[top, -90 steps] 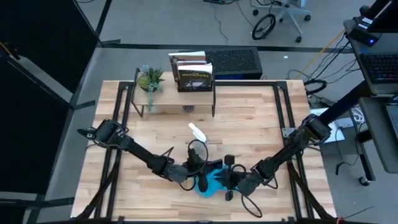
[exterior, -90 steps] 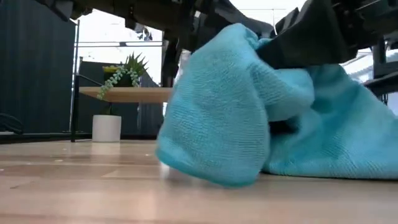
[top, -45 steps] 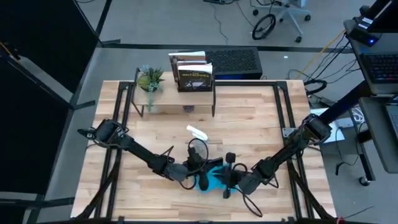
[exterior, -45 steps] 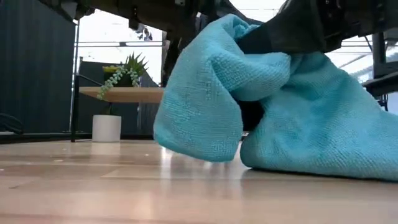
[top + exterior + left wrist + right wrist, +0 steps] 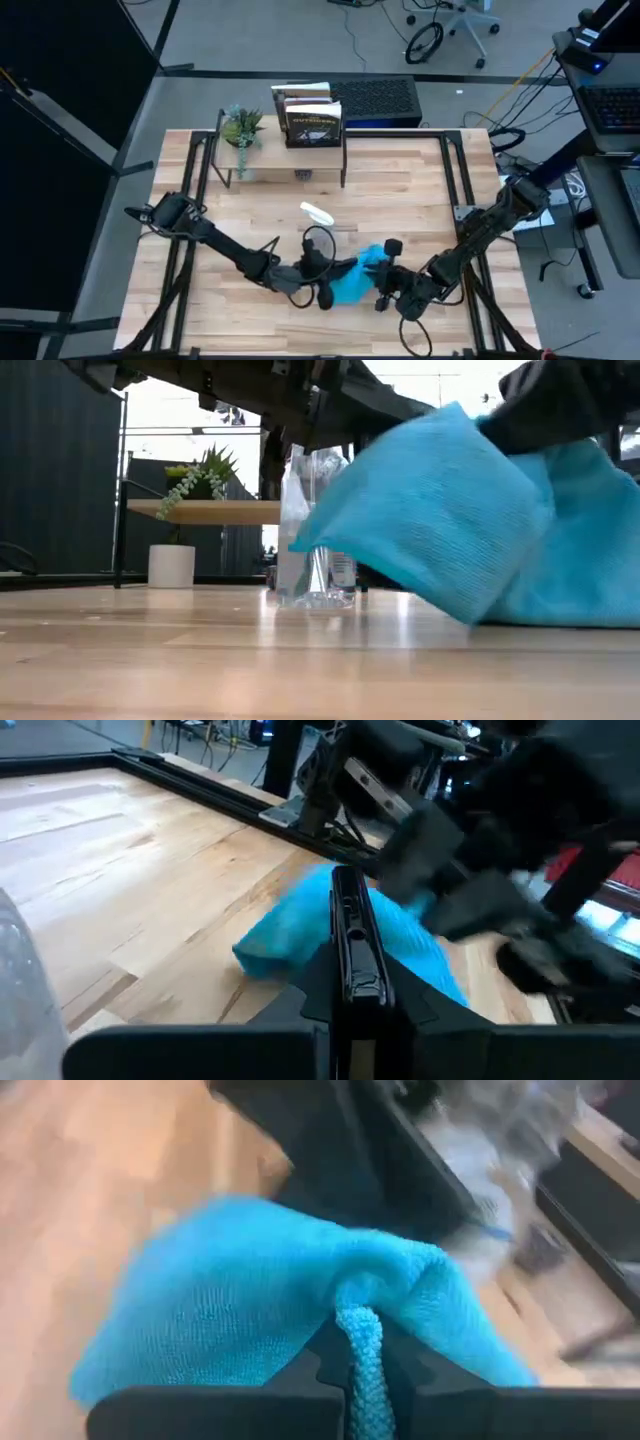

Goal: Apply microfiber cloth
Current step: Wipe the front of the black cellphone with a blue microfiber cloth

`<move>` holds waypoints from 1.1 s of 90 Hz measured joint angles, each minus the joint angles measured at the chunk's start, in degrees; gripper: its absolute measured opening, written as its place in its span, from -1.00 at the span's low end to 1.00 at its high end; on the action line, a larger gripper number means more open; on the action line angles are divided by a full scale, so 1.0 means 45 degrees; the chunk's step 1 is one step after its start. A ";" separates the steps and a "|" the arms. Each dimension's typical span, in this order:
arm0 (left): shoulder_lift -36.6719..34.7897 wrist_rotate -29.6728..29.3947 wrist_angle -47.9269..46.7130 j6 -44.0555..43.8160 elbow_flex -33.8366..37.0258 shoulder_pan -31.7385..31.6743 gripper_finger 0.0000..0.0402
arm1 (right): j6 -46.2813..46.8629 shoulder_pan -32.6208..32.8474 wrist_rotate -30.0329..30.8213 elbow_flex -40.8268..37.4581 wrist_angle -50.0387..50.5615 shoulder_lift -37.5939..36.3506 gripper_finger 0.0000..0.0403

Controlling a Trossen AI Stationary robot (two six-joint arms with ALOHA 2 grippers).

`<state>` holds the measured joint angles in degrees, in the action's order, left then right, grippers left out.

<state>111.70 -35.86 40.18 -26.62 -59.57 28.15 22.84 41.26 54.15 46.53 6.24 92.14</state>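
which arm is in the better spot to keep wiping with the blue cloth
The right. Its gripper has a fold of the microfiber cloth pinched between its fingers. The left gripper is shut beside the cloth, holding none of it.

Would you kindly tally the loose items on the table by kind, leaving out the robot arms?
Microfiber cloth: 1
Clear spray bottle: 1
Potted plant: 1
Books: about 2, standing together on the small shelf; the exact number is hard to tell
Total: about 5
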 joint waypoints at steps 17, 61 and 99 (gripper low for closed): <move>-0.0005 -0.0033 0.0045 0.0036 -0.0015 0.0106 -0.93 | 0.1728 0.0336 -0.0232 -0.0001 0.0693 -0.0237 -1.00; 0.0000 -0.0395 0.0722 0.0007 -0.0010 -0.0189 -0.93 | -0.4214 0.0669 -0.0418 0.0034 -0.5927 0.0130 -1.00; 0.0024 -0.0692 0.1310 0.0031 0.0005 -0.0217 -0.93 | -0.4250 -0.0545 -0.0627 0.0028 -0.6511 0.0934 -1.00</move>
<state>111.81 -38.97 46.07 -26.48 -59.55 27.17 3.72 38.81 51.33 46.65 -23.06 96.34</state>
